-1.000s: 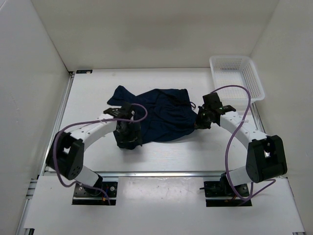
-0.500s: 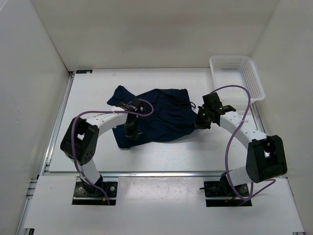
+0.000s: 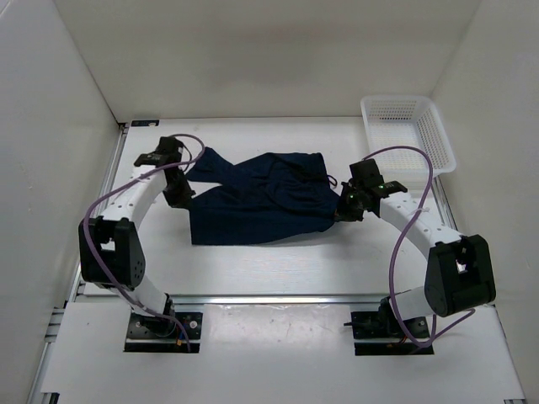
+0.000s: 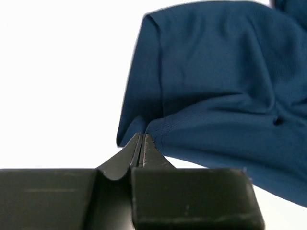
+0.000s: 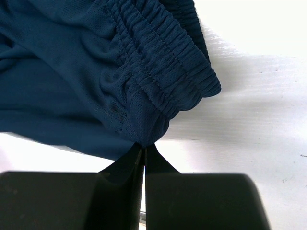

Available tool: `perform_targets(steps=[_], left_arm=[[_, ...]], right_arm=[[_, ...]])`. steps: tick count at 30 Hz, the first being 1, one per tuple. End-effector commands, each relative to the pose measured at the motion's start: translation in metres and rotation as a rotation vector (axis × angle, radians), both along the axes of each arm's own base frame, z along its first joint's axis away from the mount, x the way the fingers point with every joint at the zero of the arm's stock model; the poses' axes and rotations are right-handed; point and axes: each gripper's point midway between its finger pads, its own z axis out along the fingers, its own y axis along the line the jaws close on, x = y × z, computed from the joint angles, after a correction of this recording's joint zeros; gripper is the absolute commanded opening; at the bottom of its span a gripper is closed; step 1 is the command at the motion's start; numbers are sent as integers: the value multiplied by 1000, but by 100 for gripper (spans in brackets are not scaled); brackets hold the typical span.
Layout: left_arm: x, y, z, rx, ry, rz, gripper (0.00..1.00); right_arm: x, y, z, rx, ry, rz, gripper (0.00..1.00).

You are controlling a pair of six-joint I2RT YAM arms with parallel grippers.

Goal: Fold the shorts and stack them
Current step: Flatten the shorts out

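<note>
One pair of shorts (image 3: 261,202) lies spread mid-table. The left gripper (image 3: 178,192), toward the left edge, has its jaws clamped on a hem (image 4: 160,127). The right gripper (image 3: 344,210) has its jaws pinched together on the waistband (image 5: 163,72).

The white-shelled, black-jointed left arm (image 3: 128,202) folds sharply at its elbow and reaches forward. Its black two-finger left gripper (image 3: 178,192) has its jaws pressed flat together, with no gap showing in the wrist view (image 4: 139,143). A hem edge of the dark navy soft fabric shorts (image 3: 261,198) is nipped right at the jaw tips. The matching right arm (image 3: 417,223) arcs inward from its raised elbow. Its black right gripper (image 3: 344,210) points down and left, and its jaws are likewise clamped tight (image 5: 144,151) on gathered cloth at their tips, just below the waistband.
</note>
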Motion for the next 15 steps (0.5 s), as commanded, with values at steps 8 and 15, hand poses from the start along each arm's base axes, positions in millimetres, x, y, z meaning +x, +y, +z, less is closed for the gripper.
perform_targets(steps=[8,15], left_arm=[[11,12,-3,-124,26,-28,69],[-25,-12,2,-175,23,-60,67]], right_arm=[[-9,-2,-5,-5,-5,21,0],[-14,-1,-13,-8,6,30,0]])
